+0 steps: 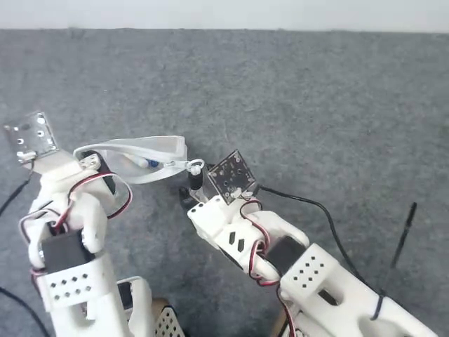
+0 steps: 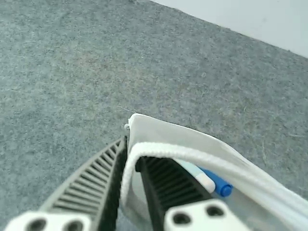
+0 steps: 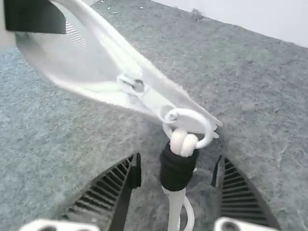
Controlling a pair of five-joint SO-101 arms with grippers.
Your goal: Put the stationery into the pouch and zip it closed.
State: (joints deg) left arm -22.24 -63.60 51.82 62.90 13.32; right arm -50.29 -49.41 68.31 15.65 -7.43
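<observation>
A white zip pouch (image 1: 140, 158) hangs just above the grey carpet between the two arms. My left gripper (image 1: 91, 160) is shut on its left end; in the left wrist view the fingers (image 2: 108, 178) pinch the corded edge of the pouch (image 2: 192, 144). A blue-and-white pen (image 2: 214, 183) lies inside it. At the pouch's right end hangs the zipper ring (image 3: 192, 113) with a cord in a black sleeve (image 3: 177, 168). My right gripper (image 3: 178, 159) is open, one finger on each side of that sleeve, not touching it. The ring (image 1: 195, 167) sits just beyond the right gripper (image 1: 191, 188).
The black tail of a tie on the right arm sticks out far right, beyond the arm's black cable (image 1: 316, 207). Open carpet stretches behind the pouch up to the white wall (image 1: 224, 14).
</observation>
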